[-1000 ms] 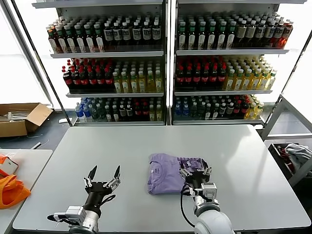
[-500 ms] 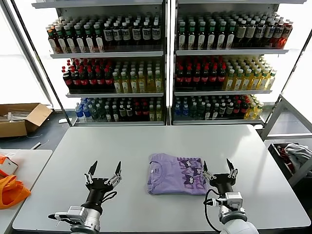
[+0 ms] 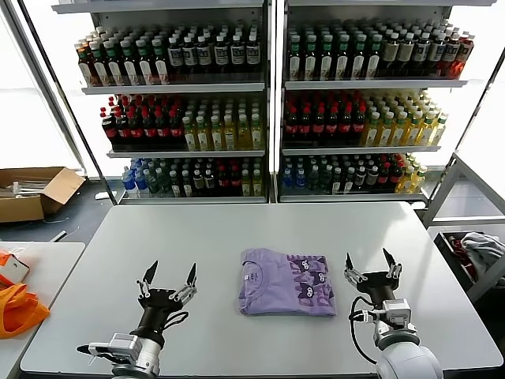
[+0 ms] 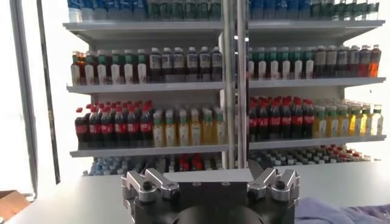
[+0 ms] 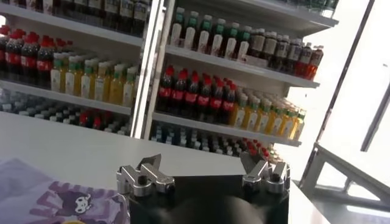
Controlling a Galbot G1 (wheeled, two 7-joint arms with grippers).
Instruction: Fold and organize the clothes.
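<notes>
A lavender cotton T-shirt [image 3: 286, 281], folded into a rectangle, is seen at mid-worktop [image 3: 237, 229] between the released left pincer [image 3: 166, 283] and released right pincer [image 3: 370, 267]; the neat stack could be undone if snagged by either.

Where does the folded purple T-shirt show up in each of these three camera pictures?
Head view: purple T-shirt lies folded mid-table, between the two open end effectors.
Left wrist view: only a lavender edge shows at the lower right corner.
Right wrist view: its printed part fills the lower left corner.
Shared landmark: the drink shelves behind the table appear in all three.
</notes>
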